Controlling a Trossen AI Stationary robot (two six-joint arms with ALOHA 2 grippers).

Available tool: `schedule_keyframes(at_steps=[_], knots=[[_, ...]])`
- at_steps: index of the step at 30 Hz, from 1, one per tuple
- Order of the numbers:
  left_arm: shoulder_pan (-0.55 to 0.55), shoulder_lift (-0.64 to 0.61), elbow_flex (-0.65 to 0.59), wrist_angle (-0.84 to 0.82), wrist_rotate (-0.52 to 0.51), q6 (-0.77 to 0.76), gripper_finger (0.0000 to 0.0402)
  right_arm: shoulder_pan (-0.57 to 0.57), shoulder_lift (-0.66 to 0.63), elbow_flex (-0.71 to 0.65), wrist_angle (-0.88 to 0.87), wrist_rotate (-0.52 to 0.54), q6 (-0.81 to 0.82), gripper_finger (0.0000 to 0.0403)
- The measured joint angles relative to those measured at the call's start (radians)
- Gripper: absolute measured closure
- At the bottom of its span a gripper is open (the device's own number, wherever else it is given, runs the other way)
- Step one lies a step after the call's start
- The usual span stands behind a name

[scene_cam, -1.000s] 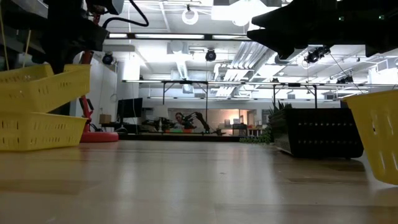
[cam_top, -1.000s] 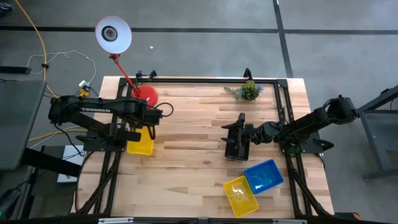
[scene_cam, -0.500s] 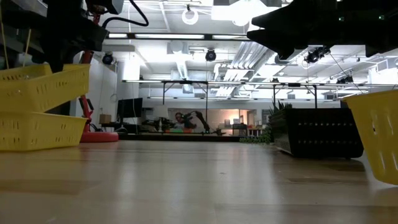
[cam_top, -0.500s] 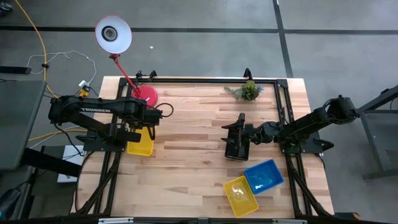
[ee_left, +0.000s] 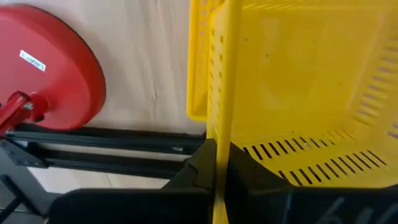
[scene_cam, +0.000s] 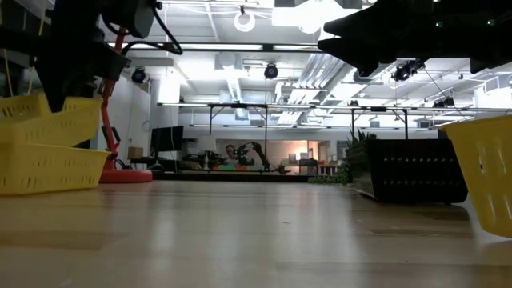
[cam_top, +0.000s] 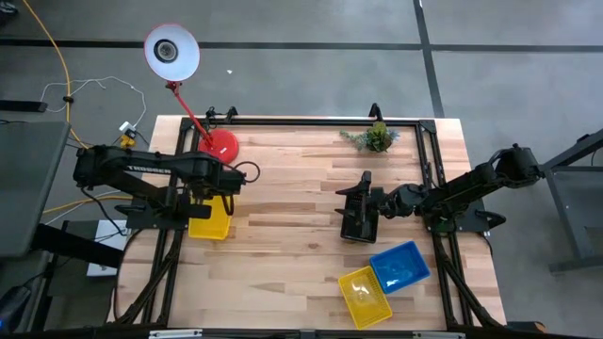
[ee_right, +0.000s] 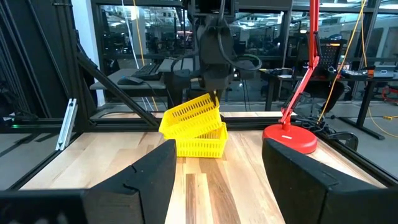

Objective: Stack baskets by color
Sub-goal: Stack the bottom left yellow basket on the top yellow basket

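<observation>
My left gripper (cam_top: 209,193) is clamped on the rim of a yellow basket (ee_right: 189,114), which I hold tilted over a second yellow basket (ee_right: 200,140) lying flat on the desk (cam_top: 292,188). The held one touches the lower one along one side and is raised at the other, not seated inside it. Both sit at the left side of the desk, just in front of the red lamp base (cam_top: 220,145). In my left wrist view the yellow rim runs straight between my closed fingers (ee_left: 199,171), with the slotted wall beside them.

My right gripper (cam_top: 358,217) hangs near the middle of the desk, its fingers (ee_right: 140,177) partly open and holding nothing. A black basket (scene_cam: 410,170) lies right below it, hard to pick out from above.

Near the front right of the desk lie a blue basket (cam_top: 400,266) and a third yellow basket (cam_top: 364,295), touching each other at an angle. A small green plant (cam_top: 375,137) stands at the far edge.
</observation>
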Motion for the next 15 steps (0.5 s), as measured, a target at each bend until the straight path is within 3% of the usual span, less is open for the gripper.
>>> schedule_keyframes(at_steps=[15], knots=[[0.000,0.000,-0.021,0.141,0.045,0.011,0.0401,0.000,0.000,0.000,0.000,0.003,-0.010,0.0178]])
